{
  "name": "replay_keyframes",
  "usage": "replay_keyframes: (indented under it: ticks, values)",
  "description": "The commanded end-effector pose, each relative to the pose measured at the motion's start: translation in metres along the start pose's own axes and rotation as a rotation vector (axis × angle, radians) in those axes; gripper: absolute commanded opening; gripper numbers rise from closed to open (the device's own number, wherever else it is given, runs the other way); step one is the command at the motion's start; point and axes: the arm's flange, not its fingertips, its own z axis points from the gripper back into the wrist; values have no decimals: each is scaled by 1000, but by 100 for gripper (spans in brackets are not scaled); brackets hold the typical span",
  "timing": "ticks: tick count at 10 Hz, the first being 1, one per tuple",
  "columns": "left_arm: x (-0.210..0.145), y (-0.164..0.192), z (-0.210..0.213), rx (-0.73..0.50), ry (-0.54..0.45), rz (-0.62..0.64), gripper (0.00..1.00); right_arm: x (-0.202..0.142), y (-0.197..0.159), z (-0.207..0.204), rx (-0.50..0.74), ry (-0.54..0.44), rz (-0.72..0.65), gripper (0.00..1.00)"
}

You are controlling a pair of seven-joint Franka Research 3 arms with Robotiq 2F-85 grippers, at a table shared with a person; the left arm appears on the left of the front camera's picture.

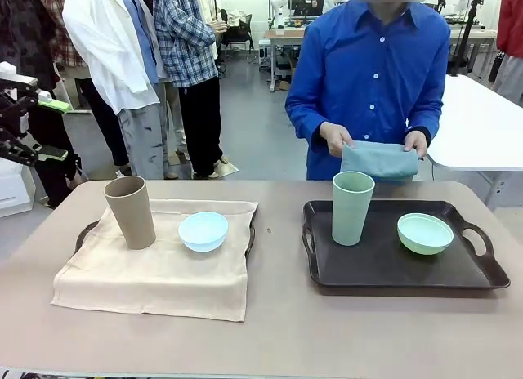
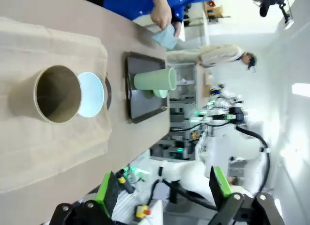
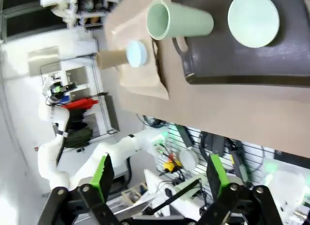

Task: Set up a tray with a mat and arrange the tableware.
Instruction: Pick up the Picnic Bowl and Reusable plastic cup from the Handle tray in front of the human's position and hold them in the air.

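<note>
On the left, a beige mat point(image 1: 163, 273) covers a dark tray point(image 1: 84, 232) and carries a tan cup point(image 1: 131, 211) and a light blue bowl point(image 1: 203, 230). On the right, a bare dark tray point(image 1: 384, 260) holds a pale green cup point(image 1: 351, 207) and a pale green bowl point(image 1: 425, 234). At the far edge, a person's hands hold a folded grey-blue mat point(image 1: 378, 160). My left gripper point(image 1: 65, 132) hangs open, raised off the table's left end. In its wrist view the left gripper point(image 2: 162, 186) is open and empty. The right gripper point(image 3: 160, 175) is open too, held high, out of the front view.
The brown table point(image 1: 286, 330) has bare room in front of both trays and between them. A white table point(image 1: 482, 126) stands at the back right. Several people stand behind the far left corner.
</note>
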Motion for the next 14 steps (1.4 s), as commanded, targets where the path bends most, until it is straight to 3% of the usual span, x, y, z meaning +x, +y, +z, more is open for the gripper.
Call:
replay_keyframes:
  ticks: [1,3,6,9,12,13,14]
  values:
    - [3,12,2,-72,-8,141,100,23,-20,9,116,1,-21,100]
    - [-5,31,3,-65,-35,209,100,29,-51,22,209,-2,-10,100]
    - [-14,36,-5,40,-102,132,100,37,-79,32,239,-81,-60,100]
    - [-11,39,-10,96,-133,83,100,31,-94,34,185,-75,-131,100]
    - [-10,34,-14,107,-61,9,100,17,-96,32,173,-67,-161,100]
    - [-6,36,-11,88,-112,86,100,30,-99,36,195,-84,-127,100]
    - [-6,36,-11,88,-112,86,100,30,-99,36,195,-84,-127,100]
